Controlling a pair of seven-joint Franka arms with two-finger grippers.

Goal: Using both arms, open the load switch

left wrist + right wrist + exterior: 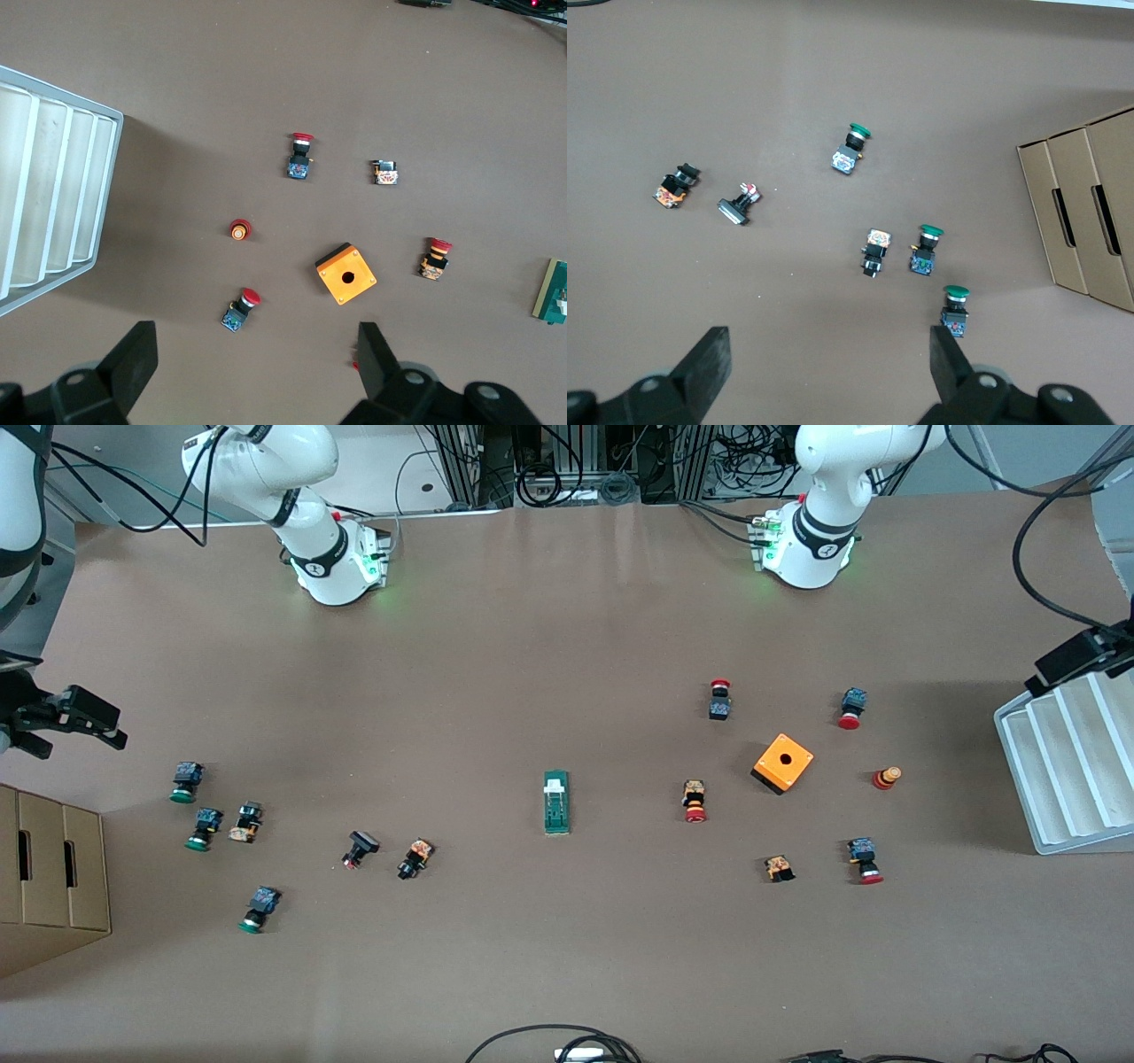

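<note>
The load switch, a narrow green block with a small white piece at the end toward the robots' bases, lies flat at the middle of the table. One end of the load switch shows at the edge of the left wrist view; it is out of the right wrist view. My left gripper hangs open and empty over the left arm's end of the table, above a red-capped button. My right gripper hangs open and empty over the right arm's end, near green-capped buttons.
An orange box with a hole and several red-capped buttons lie toward the left arm's end, beside a white ribbed tray. Green-capped and black buttons lie toward the right arm's end, near cardboard boxes.
</note>
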